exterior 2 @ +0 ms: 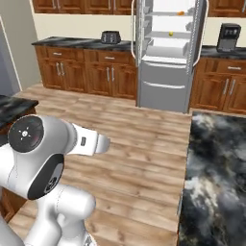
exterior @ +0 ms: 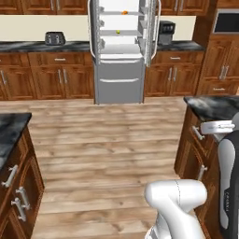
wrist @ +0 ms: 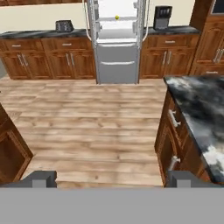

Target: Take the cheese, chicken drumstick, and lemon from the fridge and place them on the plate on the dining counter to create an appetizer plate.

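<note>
The end effector point(wrist: 112, 179) is held out over the plank floor with its two dark finger tips point(wrist: 43, 178) spread wide apart and nothing between them: released, grasping nothing. It points level across the room at the tall grey fridge point(exterior: 119, 70), which stands well away, straight ahead of it, with both upper doors swung open on a white interior.

Inside, far beyond the finger tips, one small bright yellow lemon point(exterior: 117, 31) sits on a glass shelf. On the shelf above it lies one small orange piece point(exterior: 124, 12), too small to tell whether it is the cheese wedge. I count one of each.

The black-and-grey marbled dining tabletop point(wrist: 199, 105) with brown wooden sides runs close along the right of the end effector, slightly ahead of it. A second dark stone tabletop corner point(exterior: 11, 128) lies off to its left. Against the far wall, one dark toaster point(exterior: 54, 38) stands left of the fridge and one black coffee machine point(exterior: 166, 32) right of it.

The white arm point(exterior 2: 53, 158) is folded at the base, its forearm reaching forward and low.
</note>
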Robot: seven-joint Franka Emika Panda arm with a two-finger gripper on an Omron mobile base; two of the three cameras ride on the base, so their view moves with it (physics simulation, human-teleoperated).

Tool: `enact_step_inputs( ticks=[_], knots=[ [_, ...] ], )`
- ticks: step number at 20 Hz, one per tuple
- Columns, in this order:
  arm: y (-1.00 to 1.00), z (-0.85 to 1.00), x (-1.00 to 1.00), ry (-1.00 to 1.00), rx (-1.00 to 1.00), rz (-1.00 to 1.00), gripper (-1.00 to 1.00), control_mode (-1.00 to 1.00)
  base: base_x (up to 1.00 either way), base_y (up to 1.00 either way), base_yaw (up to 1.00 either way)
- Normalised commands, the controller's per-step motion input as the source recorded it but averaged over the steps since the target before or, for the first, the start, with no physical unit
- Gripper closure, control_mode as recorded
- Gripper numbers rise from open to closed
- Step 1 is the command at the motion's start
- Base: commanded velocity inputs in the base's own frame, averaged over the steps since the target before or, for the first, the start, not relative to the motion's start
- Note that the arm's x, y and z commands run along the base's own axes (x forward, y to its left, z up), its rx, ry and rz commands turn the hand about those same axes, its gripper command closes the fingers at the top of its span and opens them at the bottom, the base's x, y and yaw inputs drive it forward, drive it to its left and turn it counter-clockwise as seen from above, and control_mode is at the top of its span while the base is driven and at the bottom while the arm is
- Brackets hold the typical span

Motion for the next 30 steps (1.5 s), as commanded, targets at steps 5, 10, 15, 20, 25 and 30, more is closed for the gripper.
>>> enact_step_inputs(
  ticks=[5,10,15,20,25,30],
  knots=[
    [0.00,0.00,0.00,0.00,0.00,0.00,-1.00,1.00,1.00,-0.04,-0.03],
    [0.00,0.00,0.00,0.00,0.00,0.00,-1.00,1.00,1.00,0.00,-0.05],
    [0.00,0.00,0.00,0.00,0.00,0.00,-1.00,1.00,1.00,0.00,-0.06],
    [0.00,0.00,0.00,0.00,0.00,0.00,-1.00,1.00,1.00,0.00,-0.06],
    [0.00,0.00,0.00,0.00,0.00,0.00,-1.00,1.00,1.00,0.00,-0.06],
    [0.00,0.00,0.00,0.00,0.00,0.00,-1.00,1.00,1.00,0.01,-0.08]
  ],
)
